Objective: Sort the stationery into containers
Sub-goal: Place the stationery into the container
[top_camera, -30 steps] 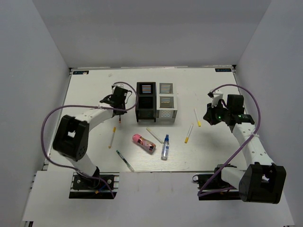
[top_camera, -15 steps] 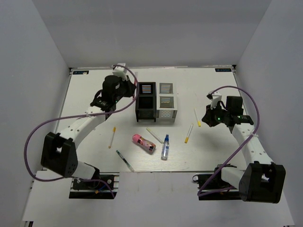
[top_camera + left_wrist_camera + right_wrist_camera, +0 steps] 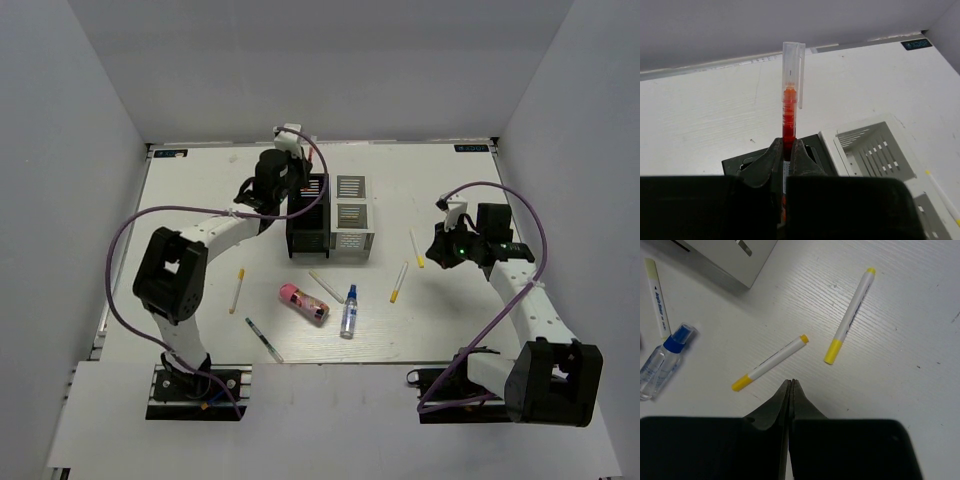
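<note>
My left gripper (image 3: 290,186) (image 3: 788,145) is shut on the red pen (image 3: 789,110), which has a clear cap, and holds it over the back black cup (image 3: 308,190) (image 3: 815,142). A second black cup (image 3: 307,232) and two white cups (image 3: 350,187) (image 3: 352,230) complete the cluster. My right gripper (image 3: 441,246) (image 3: 791,382) is shut and empty above the table, next to two white pens with yellow tips (image 3: 771,362) (image 3: 850,315). The pink cylinder (image 3: 303,303), the blue-capped bottle (image 3: 349,312) and the dark green pen (image 3: 264,340) lie in front of the cups.
Another white pen (image 3: 237,290) lies left of the pink cylinder, and one (image 3: 326,287) lies between the cylinder and the bottle. A white cup (image 3: 875,150) stands right of the black one in the left wrist view. Grey walls enclose the table on three sides.
My left arm has swung from the table left of the cups up and right to the back black cup, carrying the red pen. My right arm has hardly moved.
</note>
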Tool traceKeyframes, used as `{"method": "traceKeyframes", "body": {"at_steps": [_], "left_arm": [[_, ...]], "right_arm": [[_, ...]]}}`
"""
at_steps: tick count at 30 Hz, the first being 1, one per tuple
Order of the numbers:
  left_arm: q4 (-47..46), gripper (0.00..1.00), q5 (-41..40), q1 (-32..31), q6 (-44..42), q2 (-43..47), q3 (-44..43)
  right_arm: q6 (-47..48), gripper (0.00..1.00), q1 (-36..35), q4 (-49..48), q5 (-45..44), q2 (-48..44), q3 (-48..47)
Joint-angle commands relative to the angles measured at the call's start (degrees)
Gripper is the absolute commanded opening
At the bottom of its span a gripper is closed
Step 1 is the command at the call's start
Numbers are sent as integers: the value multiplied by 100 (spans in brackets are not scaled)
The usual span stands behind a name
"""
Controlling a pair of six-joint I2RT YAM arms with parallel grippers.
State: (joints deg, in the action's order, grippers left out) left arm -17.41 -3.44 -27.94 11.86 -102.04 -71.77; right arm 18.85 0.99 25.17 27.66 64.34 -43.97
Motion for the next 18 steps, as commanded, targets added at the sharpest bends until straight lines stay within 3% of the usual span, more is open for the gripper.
{"method": "traceKeyframes", "body": {"at_steps": [1,10,13,18], "left_arm": [[-588,0,-289,-141,-245,-123,-171],[-641,0,-341,-299,-70,-413,-136],[-641,11,-341,-299,-70,-413,-57],[-641,16,-341,-299,-70,-361,162]], "right_arm": [[92,0,-3,-65,99,88,20],[127,0,15,-74,64,70,54],[110,0,15,-91,64,79,107],[128,0,6,-100,20,62,134]]}}
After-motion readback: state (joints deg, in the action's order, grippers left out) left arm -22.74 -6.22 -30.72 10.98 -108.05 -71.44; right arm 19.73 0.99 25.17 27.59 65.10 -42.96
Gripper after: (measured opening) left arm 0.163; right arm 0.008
